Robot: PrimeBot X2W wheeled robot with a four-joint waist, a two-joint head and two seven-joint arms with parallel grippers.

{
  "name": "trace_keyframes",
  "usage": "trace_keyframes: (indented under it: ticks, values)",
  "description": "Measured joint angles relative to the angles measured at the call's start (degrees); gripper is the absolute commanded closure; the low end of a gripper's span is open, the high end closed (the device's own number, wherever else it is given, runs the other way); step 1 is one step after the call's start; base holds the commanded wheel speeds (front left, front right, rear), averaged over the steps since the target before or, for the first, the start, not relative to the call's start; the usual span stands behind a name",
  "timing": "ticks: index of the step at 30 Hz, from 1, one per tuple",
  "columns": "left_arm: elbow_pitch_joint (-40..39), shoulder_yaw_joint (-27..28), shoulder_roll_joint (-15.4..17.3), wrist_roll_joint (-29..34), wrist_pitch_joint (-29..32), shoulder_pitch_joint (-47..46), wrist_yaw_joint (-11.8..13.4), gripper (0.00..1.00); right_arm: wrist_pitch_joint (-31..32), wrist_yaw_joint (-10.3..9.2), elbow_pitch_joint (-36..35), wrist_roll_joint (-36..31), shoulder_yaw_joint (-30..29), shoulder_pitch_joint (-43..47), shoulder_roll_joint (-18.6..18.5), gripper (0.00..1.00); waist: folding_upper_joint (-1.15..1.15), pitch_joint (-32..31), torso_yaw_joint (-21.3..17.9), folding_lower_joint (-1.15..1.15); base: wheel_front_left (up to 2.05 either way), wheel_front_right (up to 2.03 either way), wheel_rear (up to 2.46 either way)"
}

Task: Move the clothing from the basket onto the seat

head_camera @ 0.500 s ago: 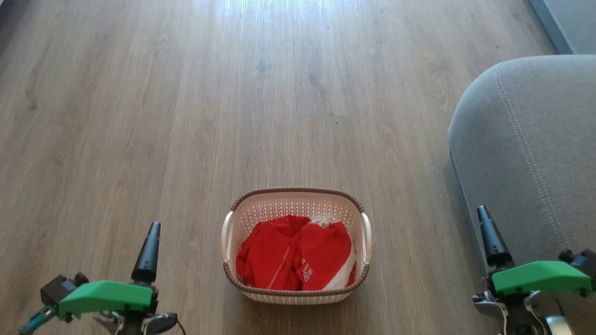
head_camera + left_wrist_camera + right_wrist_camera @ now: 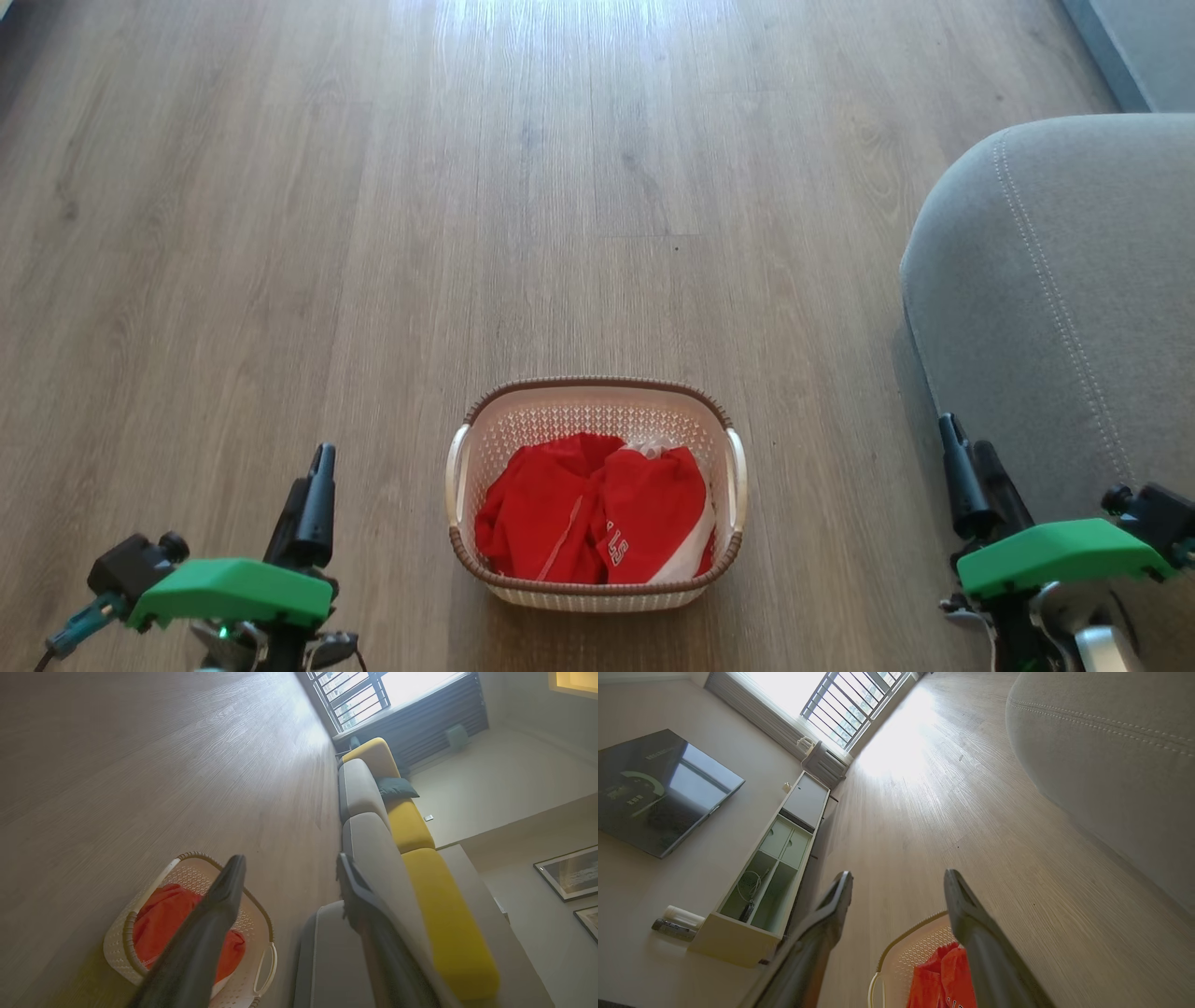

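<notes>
The cream basket [image 2: 597, 384] with its brown rim stands on the wood floor in the lower middle of the head view. Red clothing [image 2: 569, 523] with a white band and white lettering lies crumpled inside it. The grey seat [image 2: 1074, 280] with pale double stitching rises at the right. My left gripper [image 2: 317, 462] hovers open to the left of the basket, holding nothing. My right gripper [image 2: 966, 439] is open and empty over the seat's left edge. In the wrist views, each gripper [image 2: 289, 858] [image 2: 897, 875] shows spread fingers.
Bare wood floor [image 2: 560, 187] stretches ahead and to the left. The sofa has yellow back cushions [image 2: 439, 905] and a dark pillow [image 2: 397, 788]. A low cabinet [image 2: 770, 872], a wall screen [image 2: 658, 788] and a barred window [image 2: 850, 700] lie across the room.
Both wrists have turned a little, so each gripper's second finger now shows in the head view. Both grippers have otherwise stayed nearly in place. Basket and clothing are unmoved.
</notes>
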Motion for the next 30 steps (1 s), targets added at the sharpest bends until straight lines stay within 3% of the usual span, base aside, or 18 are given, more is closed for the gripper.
trace_keyframes:
  ticks: [30]
  values:
    - [-1.63,-0.98,0.03,20.31,-4.74,0.11,0.07,0.0,-5.0,0.01,0.58,-22.92,1.54,-0.06,-0.01,0.0,0.0,0.02,0.23,0.0,0.0,0.0,0.0]
